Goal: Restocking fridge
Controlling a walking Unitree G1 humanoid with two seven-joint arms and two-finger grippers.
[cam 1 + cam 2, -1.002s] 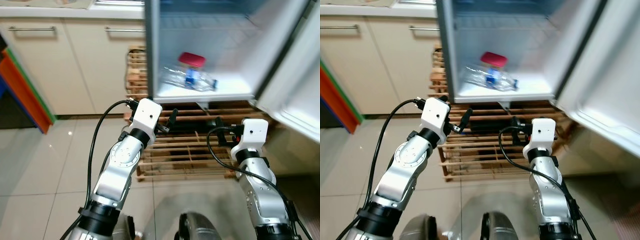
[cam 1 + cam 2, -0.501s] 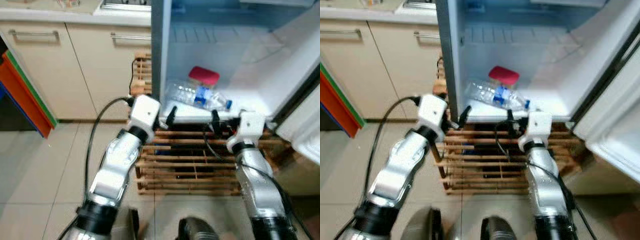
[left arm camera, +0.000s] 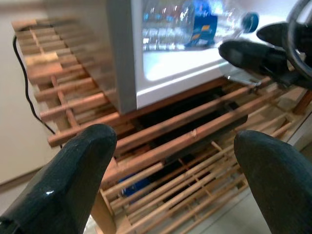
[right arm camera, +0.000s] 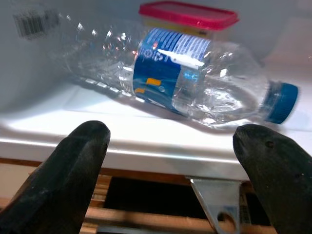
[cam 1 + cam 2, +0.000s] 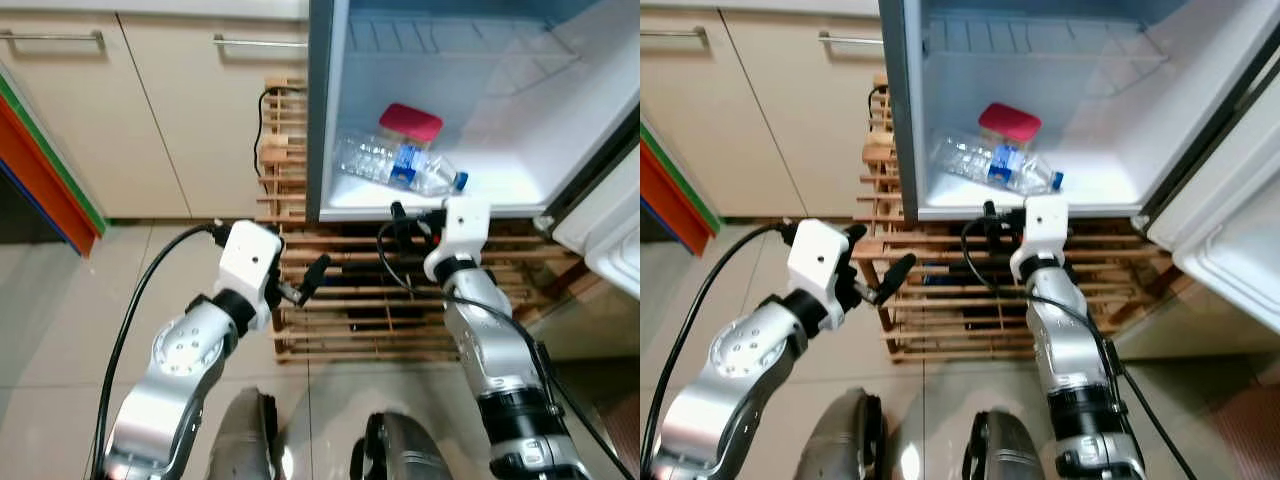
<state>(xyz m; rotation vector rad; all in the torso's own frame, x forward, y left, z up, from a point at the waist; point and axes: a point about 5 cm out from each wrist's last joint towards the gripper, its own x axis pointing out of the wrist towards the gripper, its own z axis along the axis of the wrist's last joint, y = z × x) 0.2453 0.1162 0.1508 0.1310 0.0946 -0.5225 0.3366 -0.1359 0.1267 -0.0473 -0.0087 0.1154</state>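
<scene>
The fridge stands open. On its bottom floor a clear water bottle with a blue label and blue cap lies on its side, a red-lidded container behind it. My right gripper is open and empty just in front of the fridge's lower front edge, pointing at the bottle. My left gripper is lower and further back, in front of the wooden pallet, also open and empty. In the left wrist view the right gripper's fingers are below the bottle.
The fridge door swings open on the right. The fridge rests on the wooden pallet. Cream cabinets stand to the left, with an orange and green panel at the far left. A black cable runs down beside the pallet.
The camera has shifted. My left gripper has dropped back and down from the fridge's lower edge. The right gripper has moved forward to that edge, in front of the bottle.
</scene>
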